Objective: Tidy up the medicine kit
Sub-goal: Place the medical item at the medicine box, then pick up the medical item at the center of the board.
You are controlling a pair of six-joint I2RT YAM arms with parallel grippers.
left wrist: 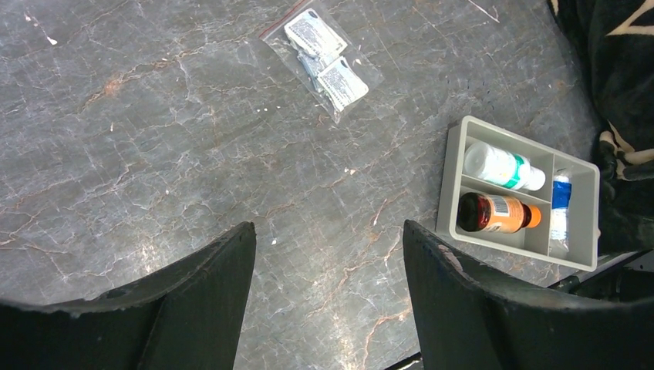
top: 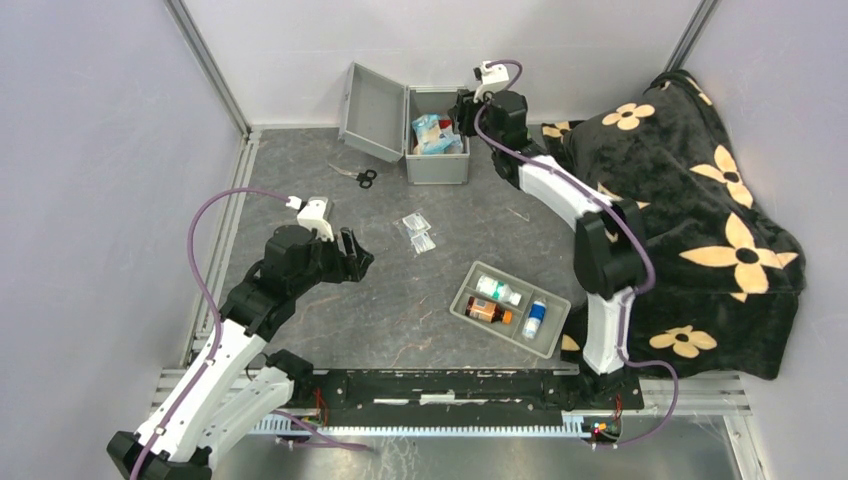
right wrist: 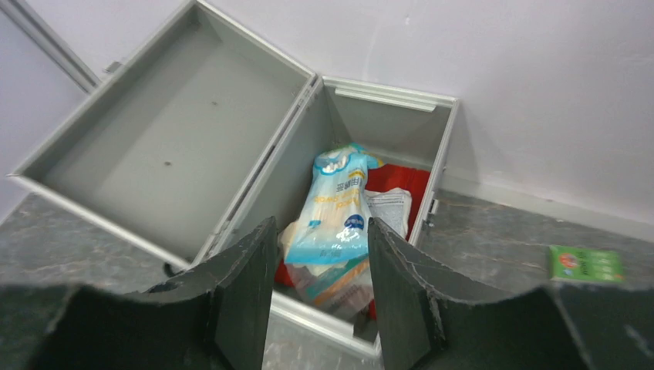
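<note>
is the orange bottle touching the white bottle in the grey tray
Apart. The left wrist view shows the orange bottle and the white bottle in separate tray compartments, a divider between them.

Medicine kit (top: 437, 168) at 12 o'clock is plain silver-grey, with a pale-blue packet (right wrist: 335, 212) over red stuff (right wrist: 409, 183) inside. Blanket (top: 690, 180) at 3 o'clock — black with cream flowers. Table (top: 300, 180) is dark grey, marbled with pale veins.

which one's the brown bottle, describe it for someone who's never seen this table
Find the black flowered blanket on the right; the shallow grey tray sits just beside it. The brown bottle lies in it, the only dark one with an orange cap, next to a white bottle and a blue-and-white container.
</note>
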